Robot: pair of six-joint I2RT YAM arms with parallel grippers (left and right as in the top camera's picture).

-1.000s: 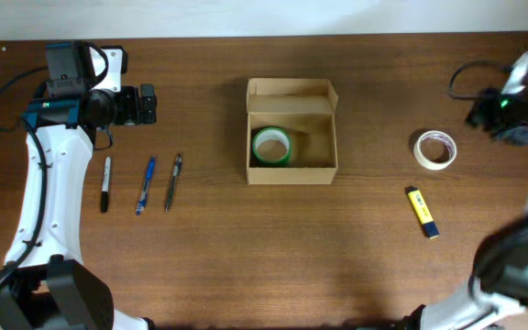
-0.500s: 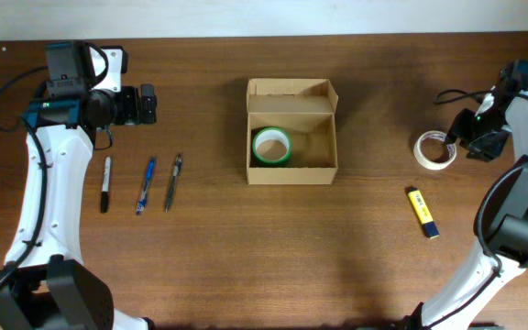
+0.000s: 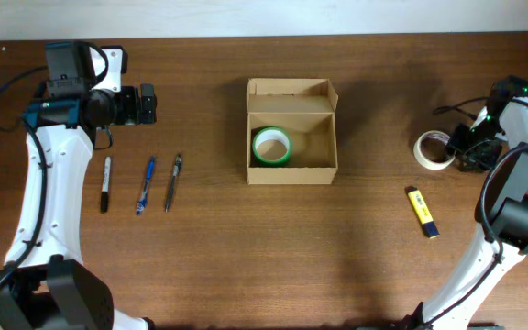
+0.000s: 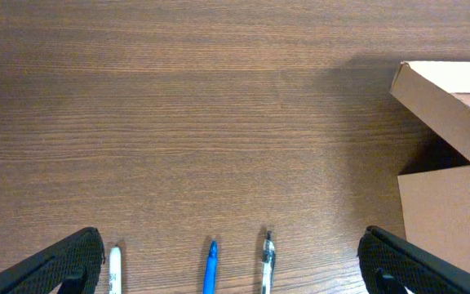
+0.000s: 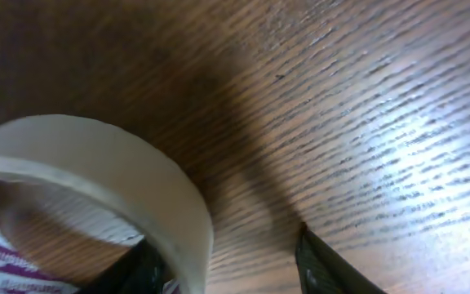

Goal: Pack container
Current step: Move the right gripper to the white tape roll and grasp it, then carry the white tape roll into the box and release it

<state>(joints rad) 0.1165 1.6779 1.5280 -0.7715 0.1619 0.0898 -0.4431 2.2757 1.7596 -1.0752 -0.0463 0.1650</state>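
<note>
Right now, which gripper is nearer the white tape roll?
Right. The right gripper is at the white tape roll's right edge, straddling its wall. The left gripper is far off across the table, beyond the container, by the pens.

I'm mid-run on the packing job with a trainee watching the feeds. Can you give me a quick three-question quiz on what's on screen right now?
1. True or false: the green tape roll lies inside the box.
2. Pick one: the right gripper is positioned at A) the box, B) the white tape roll, C) the green tape roll.
3. Fill in: in the overhead view, ___ pens lie side by side, left of the box.

Key: 1 true; 2 B; 3 three.
</note>
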